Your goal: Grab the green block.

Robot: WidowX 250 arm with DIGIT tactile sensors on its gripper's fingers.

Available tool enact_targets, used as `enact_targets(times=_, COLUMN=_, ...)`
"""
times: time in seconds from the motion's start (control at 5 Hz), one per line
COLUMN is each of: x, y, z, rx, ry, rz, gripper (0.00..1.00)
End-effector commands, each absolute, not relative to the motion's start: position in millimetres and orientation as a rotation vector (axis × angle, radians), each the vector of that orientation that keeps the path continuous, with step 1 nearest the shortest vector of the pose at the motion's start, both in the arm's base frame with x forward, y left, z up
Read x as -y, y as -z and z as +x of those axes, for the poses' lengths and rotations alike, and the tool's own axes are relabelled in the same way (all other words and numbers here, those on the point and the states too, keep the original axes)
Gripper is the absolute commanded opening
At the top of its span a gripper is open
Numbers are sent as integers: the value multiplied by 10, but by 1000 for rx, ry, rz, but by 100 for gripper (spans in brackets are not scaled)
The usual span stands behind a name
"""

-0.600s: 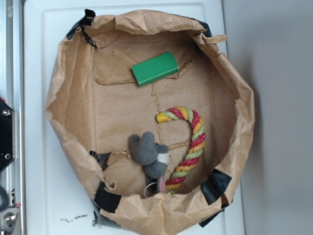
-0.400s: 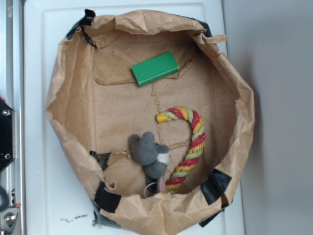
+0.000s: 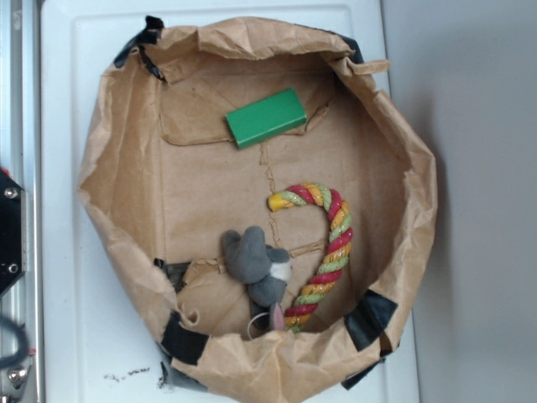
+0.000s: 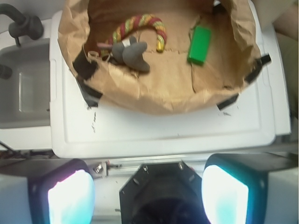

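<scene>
The green block (image 3: pixel 266 117) lies flat on the floor of a brown paper bag basket (image 3: pixel 126 109), near its far rim, tilted slightly. In the wrist view the green block (image 4: pixel 199 44) sits at the upper right, inside the basket (image 4: pixel 154 95). My gripper (image 4: pixel 148 186) is open, well back from the basket and over the robot's black base, with nothing between its two wide-set pads (image 4: pixel 70 196). The gripper itself does not show in the exterior view.
A red-yellow-green rope cane (image 3: pixel 323 252) and a grey plush toy (image 3: pixel 256 264) lie in the basket's near half. The basket stands on a white tray (image 3: pixel 67 319). A grey sink with a dark tap (image 4: pixel 23 25) is left of it in the wrist view.
The objects in the basket have not moved. A dark blurred shape at the lower left edge of the exterior view has shifted slightly.
</scene>
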State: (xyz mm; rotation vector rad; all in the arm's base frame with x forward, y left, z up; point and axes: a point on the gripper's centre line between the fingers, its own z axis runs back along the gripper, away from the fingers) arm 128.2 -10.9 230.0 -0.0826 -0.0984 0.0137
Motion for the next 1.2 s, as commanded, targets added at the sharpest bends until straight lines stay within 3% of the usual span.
enact_targets(times=0.0, x=-226, y=-2319, z=1407, rx=134, ry=-69, rz=-71, gripper=100)
enact_targets(times=0.2, x=-188, y=-2101, z=1692, rx=53, ry=-87, rz=-57, gripper=100)
enact_targets(times=0.4, x=-33, y=-2068, z=1548, rx=23, ry=-88, rz=-72, gripper=100)
enact_targets(times=0.6, x=-41, y=-1973, z=1449, rx=38, ry=-94, rz=-44, gripper=100)
enact_targets(times=1.0, x=-41, y=-1973, z=1449, rx=38, ry=-94, rz=-44, gripper=100)
